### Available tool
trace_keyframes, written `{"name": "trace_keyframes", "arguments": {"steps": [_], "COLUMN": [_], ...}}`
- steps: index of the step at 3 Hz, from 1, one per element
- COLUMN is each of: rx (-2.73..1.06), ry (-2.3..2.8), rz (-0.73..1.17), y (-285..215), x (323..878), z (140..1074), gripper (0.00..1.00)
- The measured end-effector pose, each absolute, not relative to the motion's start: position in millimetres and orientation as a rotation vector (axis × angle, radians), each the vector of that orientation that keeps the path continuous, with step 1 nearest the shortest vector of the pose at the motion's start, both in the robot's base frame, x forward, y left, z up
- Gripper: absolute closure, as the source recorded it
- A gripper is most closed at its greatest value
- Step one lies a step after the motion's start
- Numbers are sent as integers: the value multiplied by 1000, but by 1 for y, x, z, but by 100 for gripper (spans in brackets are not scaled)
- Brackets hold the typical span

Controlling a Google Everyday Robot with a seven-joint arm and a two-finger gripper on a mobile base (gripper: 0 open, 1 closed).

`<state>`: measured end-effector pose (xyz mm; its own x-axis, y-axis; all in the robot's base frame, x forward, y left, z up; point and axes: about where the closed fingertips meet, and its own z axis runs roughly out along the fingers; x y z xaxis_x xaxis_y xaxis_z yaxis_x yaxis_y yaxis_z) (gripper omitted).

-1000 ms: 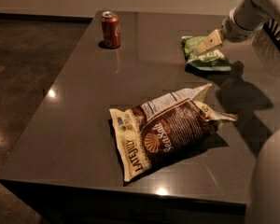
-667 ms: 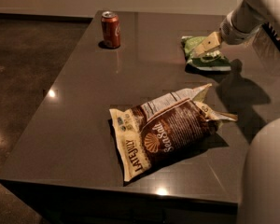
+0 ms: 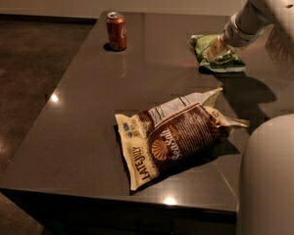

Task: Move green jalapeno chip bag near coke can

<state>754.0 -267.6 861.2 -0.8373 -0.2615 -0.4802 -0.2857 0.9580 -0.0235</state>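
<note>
Touching one green jalapeno chip bag [image 3: 231, 62]: gripper [image 3: 215, 48], grip unclear; one coke can [image 3: 116, 31], one brown bag [image 3: 175, 140].

You have one table [image 3: 88, 131] with three things on it. Bags, you count two: one green bag [image 3: 229, 62] at about 1 o'clock on the table and one brown bag [image 3: 174, 138] at about 5 o'clock. Cans, you count one: the can [image 3: 116, 31] at 11 o'clock. You have one arm [image 3: 269, 6], coming in from the 2 o'clock corner, and one tool [image 3: 216, 48], down on the green bag at 1 o'clock. One pale rounded robot body [image 3: 274, 180] fills the 4 o'clock corner.
</note>
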Motion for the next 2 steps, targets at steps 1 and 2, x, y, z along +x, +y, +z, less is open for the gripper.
{"name": "trace_keyframes", "arguments": {"steps": [1,2], "rx": [-438,-549], "ry": [2608,2575], "rz": [89,123], "y": [-249,-211], "x": [754,750], "z": [865,879], "gripper": [64,88]}}
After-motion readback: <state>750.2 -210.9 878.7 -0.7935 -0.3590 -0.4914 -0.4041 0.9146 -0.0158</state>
